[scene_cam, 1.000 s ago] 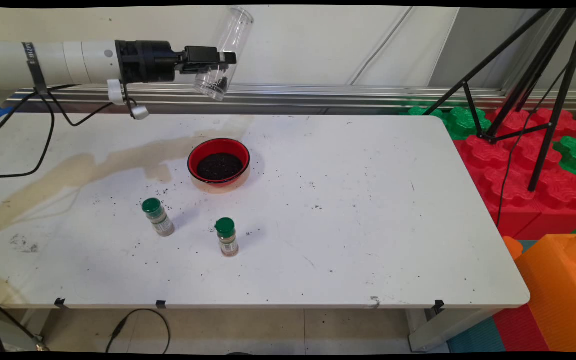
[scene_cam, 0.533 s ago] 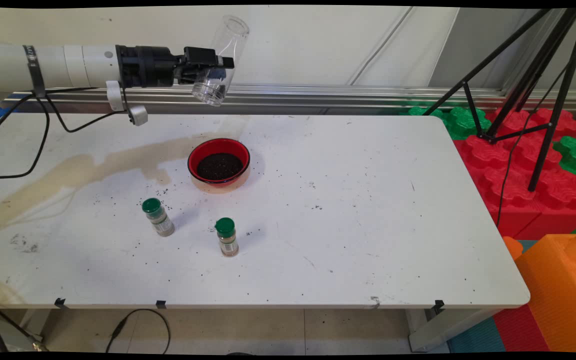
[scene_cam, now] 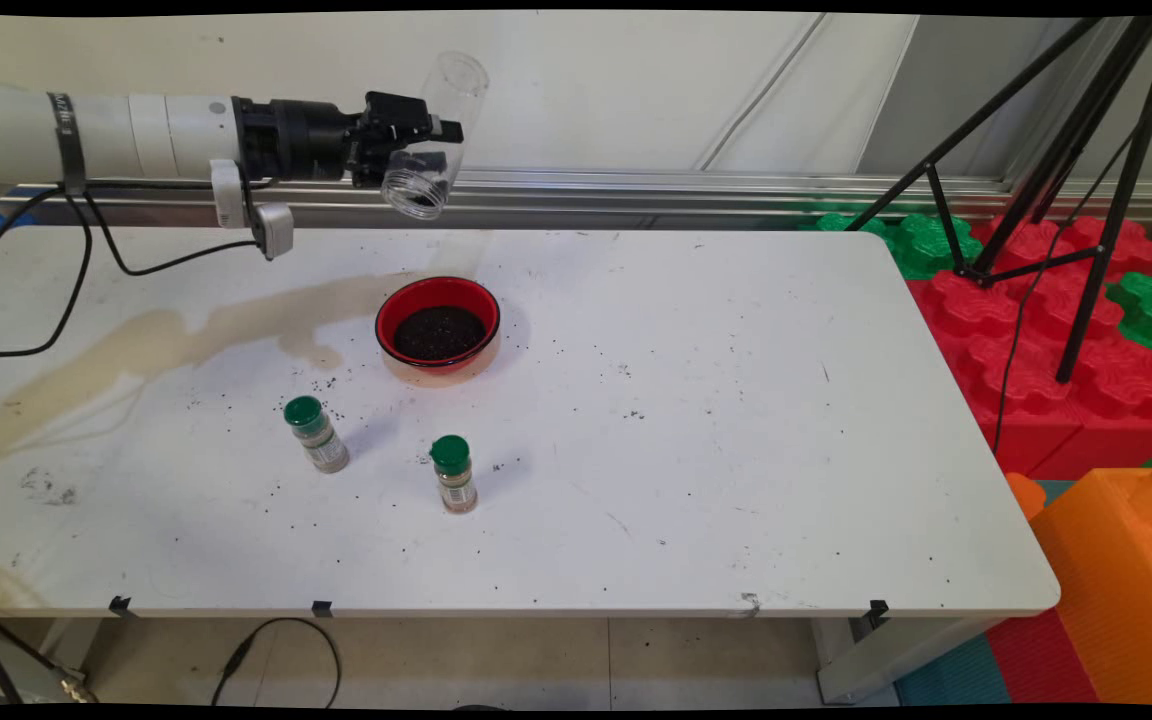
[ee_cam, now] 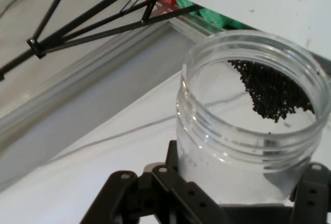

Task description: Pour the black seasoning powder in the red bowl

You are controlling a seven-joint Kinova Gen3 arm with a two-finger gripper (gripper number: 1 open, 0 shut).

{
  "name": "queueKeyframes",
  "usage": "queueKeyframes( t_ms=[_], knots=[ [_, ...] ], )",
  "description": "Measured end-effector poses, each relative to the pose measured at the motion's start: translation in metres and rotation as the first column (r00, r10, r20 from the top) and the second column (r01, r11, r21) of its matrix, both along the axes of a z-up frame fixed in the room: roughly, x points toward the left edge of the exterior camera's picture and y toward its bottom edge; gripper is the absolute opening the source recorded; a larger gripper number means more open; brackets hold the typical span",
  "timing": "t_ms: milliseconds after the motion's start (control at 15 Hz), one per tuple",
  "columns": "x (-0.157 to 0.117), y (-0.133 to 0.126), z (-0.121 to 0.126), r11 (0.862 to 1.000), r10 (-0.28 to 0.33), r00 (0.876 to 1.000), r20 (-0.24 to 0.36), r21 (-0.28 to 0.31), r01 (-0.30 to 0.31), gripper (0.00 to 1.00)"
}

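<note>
Overhead, pincer [scene_cam: 414, 140] clamps an unlabelled clear jar [scene_cam: 433, 135], tilted mouth-down above the red bowl [scene_cam: 437, 325].

Your white worktop [scene_cam: 736, 450] is stained and speckled. Behind it: pale wall [scene_cam: 636, 80], metal rail [scene_cam: 636, 195]. To your right: black tripod [scene_cam: 1086, 150], red and green foam blocks [scene_cam: 1036, 330], orange block [scene_cam: 1126, 580]. Beige tile floor [scene_cam: 536, 660] below.
</note>
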State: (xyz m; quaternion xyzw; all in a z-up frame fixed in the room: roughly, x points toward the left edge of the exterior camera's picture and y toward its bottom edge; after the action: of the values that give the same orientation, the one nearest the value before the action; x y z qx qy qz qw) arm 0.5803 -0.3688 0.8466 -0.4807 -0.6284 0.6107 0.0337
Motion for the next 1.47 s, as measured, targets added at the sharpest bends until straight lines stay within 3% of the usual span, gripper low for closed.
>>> queueKeyframes(
  t_ms=[200,467,733,1000,1467],
  knots=[
    [0.001,0.000,-0.001,0.996,0.039,0.997,-0.060,0.081,-0.034,0.00],
    [0.002,0.000,0.000,0.980,0.098,0.985,-0.141,0.185,-0.071,0.00],
    [0.003,0.000,0.002,0.945,0.181,0.953,-0.243,0.313,-0.100,0.00],
    [0.004,0.000,0.005,0.885,0.282,0.892,-0.353,0.454,-0.100,0.00],
    [0.006,0.000,0.011,0.757,0.455,0.750,-0.480,0.652,-0.042,0.00]
  ],
)
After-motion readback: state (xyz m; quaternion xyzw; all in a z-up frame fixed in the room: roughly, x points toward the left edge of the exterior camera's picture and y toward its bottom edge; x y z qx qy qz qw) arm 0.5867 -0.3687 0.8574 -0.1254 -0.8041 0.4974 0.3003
